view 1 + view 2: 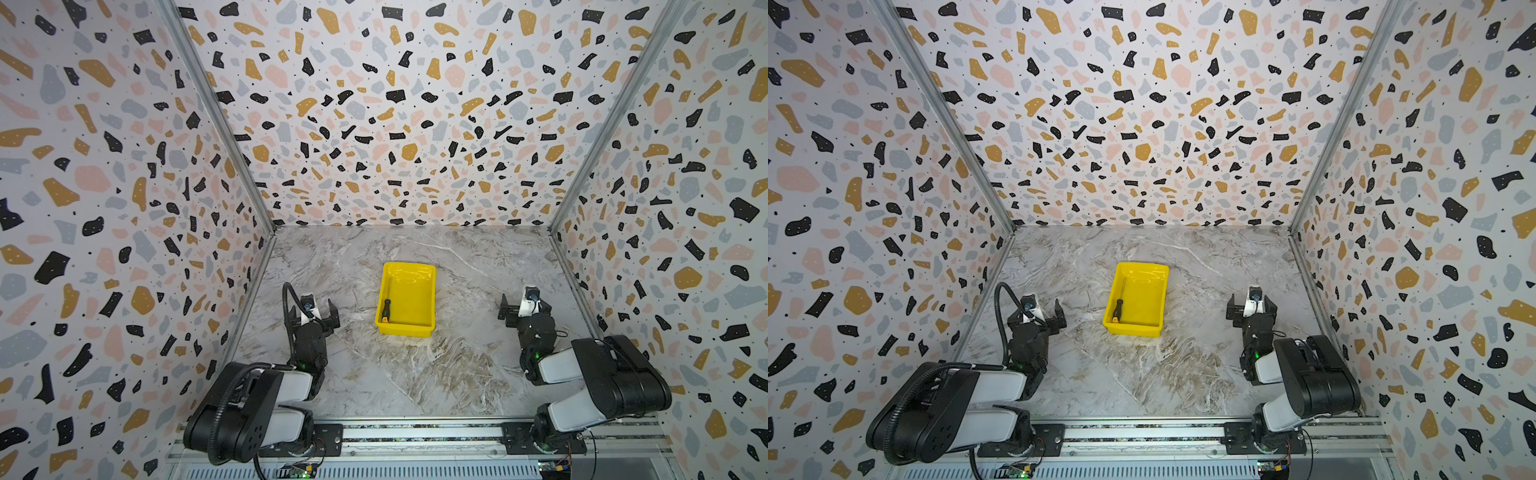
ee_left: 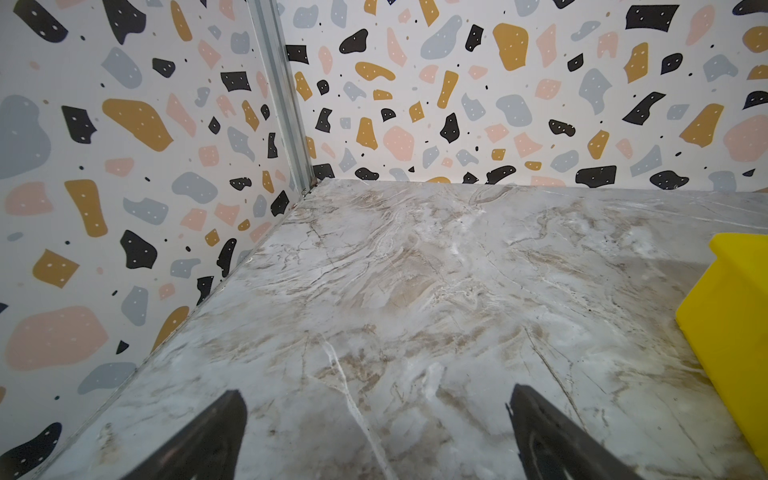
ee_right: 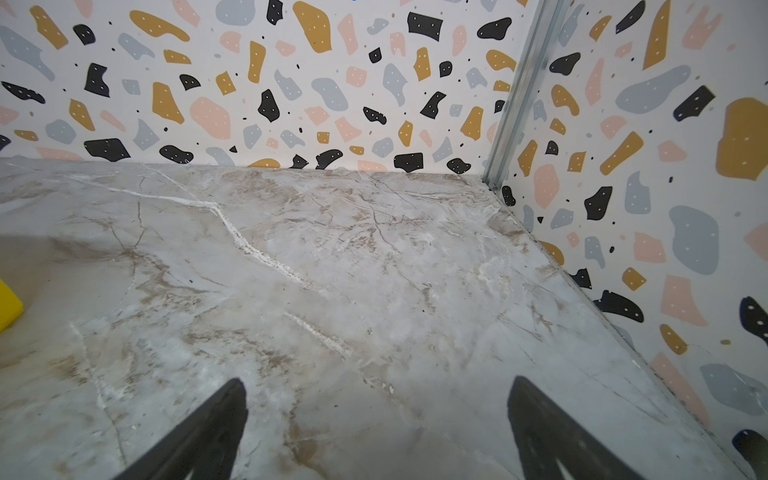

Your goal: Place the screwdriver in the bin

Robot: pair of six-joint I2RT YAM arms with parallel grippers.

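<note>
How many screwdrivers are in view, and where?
1. The small black-handled screwdriver with an orange-yellow butt lies inside the bright yellow plastic bin, along its left wall. No other is visible, though one could be hidden.

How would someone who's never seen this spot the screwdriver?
On the marble table, a bright yellow bin sits near the middle. Along its left wall, in both top views, lies the screwdriver, the only thing inside: slim, with a black handle, an orange butt end by the near wall and a thin metal shaft pointing away.

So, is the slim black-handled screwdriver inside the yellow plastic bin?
In: the black-handled screwdriver lies flat inside the yellow plastic bin.
</note>
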